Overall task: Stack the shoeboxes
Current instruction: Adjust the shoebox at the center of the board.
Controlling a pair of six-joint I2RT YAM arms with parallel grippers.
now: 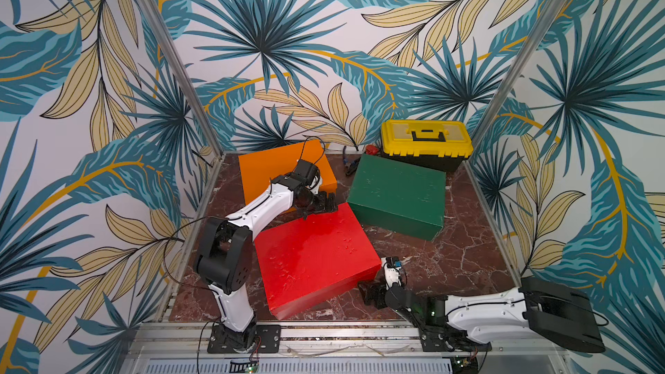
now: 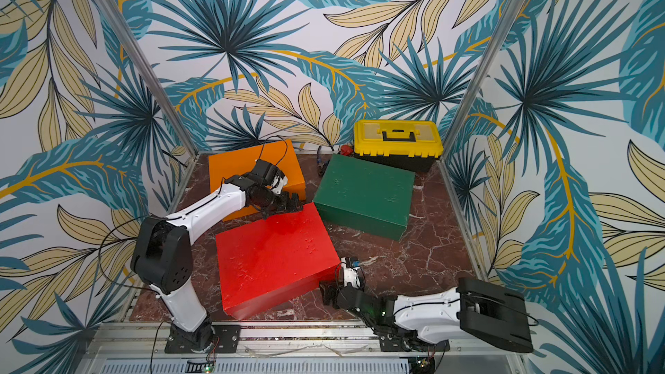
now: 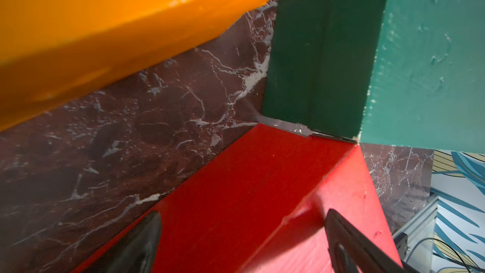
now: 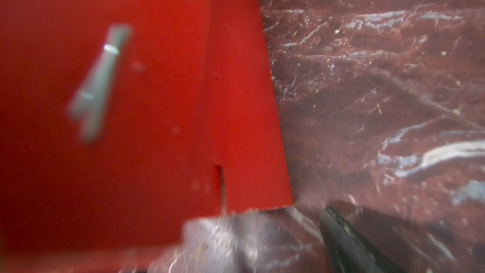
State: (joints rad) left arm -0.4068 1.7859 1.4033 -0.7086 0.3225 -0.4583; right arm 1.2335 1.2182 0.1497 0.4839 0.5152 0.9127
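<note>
Red shoebox (image 1: 316, 257) sits between both pincers: left pincer (image 1: 328, 206) straddles its far edge, right pincer (image 1: 367, 289) flanks its near right corner, both spread apart.

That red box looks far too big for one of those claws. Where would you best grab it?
Probably at two opposite ends, one pincer on each. The red shoebox lies flat and is far wider than a pincer opens, so only its thin walls and corners fit. The left pincer suits the far edge, from above. The right pincer suits the near right corner, coming in low.
</note>
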